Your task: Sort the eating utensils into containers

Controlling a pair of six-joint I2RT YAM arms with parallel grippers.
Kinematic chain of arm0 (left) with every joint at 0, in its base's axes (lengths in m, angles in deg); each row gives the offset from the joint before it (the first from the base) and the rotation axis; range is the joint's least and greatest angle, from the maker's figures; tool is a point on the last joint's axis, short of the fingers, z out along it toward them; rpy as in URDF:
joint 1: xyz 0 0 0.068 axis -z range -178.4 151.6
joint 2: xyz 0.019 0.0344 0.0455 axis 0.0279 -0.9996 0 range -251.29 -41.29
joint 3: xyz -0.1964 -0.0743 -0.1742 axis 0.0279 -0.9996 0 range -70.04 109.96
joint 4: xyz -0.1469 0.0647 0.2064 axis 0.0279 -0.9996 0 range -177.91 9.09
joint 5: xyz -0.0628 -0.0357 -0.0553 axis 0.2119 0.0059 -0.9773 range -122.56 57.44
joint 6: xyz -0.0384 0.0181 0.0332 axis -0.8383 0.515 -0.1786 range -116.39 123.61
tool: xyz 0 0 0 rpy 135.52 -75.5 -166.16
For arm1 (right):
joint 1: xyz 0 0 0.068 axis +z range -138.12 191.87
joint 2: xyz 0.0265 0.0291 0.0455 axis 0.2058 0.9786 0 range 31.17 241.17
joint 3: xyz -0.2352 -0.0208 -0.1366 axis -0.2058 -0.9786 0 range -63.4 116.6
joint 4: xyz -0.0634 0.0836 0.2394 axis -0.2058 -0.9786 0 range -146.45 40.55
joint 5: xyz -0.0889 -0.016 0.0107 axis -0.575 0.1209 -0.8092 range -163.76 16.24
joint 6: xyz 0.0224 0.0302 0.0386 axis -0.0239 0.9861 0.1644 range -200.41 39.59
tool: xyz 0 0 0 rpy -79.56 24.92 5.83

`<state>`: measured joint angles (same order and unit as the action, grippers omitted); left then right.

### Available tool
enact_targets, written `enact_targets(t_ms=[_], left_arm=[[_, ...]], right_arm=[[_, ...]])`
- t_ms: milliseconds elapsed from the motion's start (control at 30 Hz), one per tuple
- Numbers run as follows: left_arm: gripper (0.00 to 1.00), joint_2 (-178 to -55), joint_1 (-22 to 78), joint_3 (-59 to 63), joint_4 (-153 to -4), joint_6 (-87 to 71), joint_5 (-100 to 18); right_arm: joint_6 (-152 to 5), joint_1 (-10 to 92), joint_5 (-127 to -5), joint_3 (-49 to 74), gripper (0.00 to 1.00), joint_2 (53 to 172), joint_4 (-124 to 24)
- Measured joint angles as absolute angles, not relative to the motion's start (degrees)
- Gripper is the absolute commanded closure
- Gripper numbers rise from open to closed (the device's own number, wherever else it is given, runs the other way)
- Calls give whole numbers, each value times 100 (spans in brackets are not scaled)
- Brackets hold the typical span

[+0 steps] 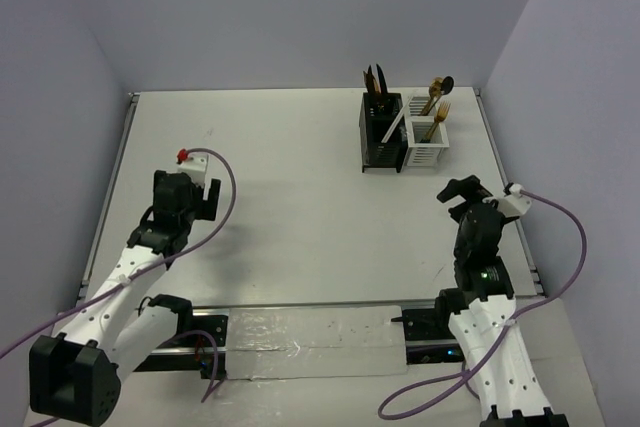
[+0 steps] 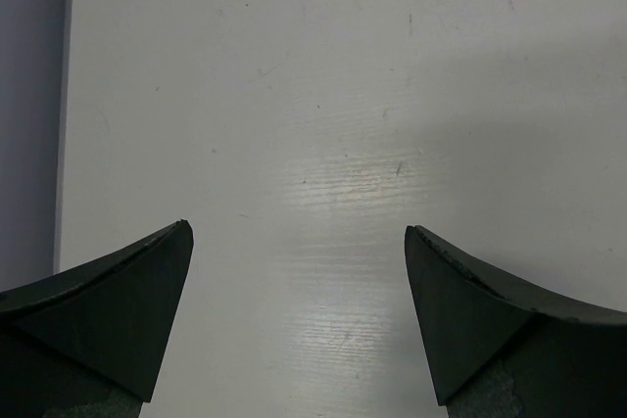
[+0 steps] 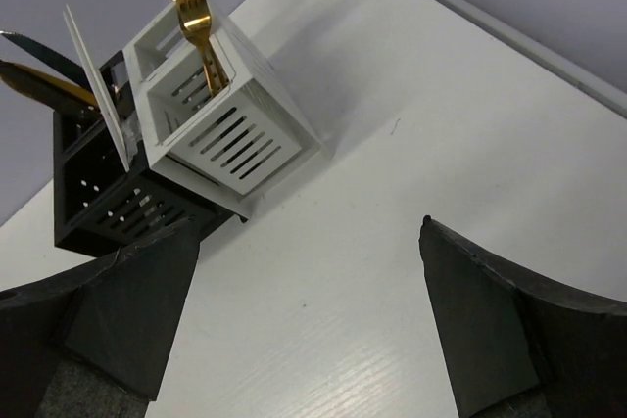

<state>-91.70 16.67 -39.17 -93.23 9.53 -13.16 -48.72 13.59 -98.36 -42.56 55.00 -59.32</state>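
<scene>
utensils (image 1: 441, 110) in caddies (image 1: 381, 152), far right

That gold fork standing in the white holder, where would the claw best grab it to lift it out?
On the bare neck below the tines, coming from straight above. The gold fork stands nearly upright, tines up, with its handle hidden inside the white holder, so only the top part clears the rim. The open right claw is nearer.

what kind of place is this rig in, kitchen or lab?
Most likely a lab test cell, not a kitchen: a white table boxed in by plain grey walls, a left arm and right arm bolted at its near edge, and a staged black caddy joined to a white caddy.
</scene>
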Motion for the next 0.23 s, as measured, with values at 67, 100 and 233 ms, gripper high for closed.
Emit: enact_targets(t_ms=[67,100,233], left_arm=[[1,-9190,1647,-3917,-9277,931,-1312],[1,-9192,1643,-3917,-9250,920,-1310],[1,-9192,1638,-3917,-9191,920,-1321]], right_arm=[[-4875,1359,-9873,-4323,0,5360,-5893],[-4877,1359,-9884,-4354,0,5328,-5893],[-4914,1359,-9914,-4485,0,5297,-5893]])
